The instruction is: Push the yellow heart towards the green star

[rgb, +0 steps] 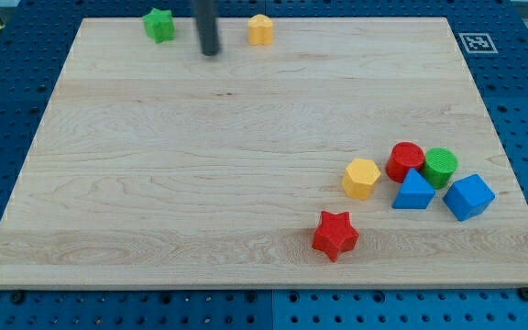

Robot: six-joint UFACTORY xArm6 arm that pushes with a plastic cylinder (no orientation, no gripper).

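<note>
The yellow heart (260, 29) sits near the view's top edge of the wooden board, a little right of centre. The green star (159, 25) sits near the same edge, farther to the view's left. My tip (210, 51) comes down from the top of the view and stands between the two blocks, slightly below their line. It is apart from both, a bit closer to the heart's left side than to the star.
A cluster sits at the view's lower right: a yellow hexagon (362, 177), a red cylinder (405, 160), a green cylinder (441, 167), a blue triangle (414, 191), a blue cube (468, 196). A red star (335, 235) lies below them. The board's (154, 183) edges border blue pegboard.
</note>
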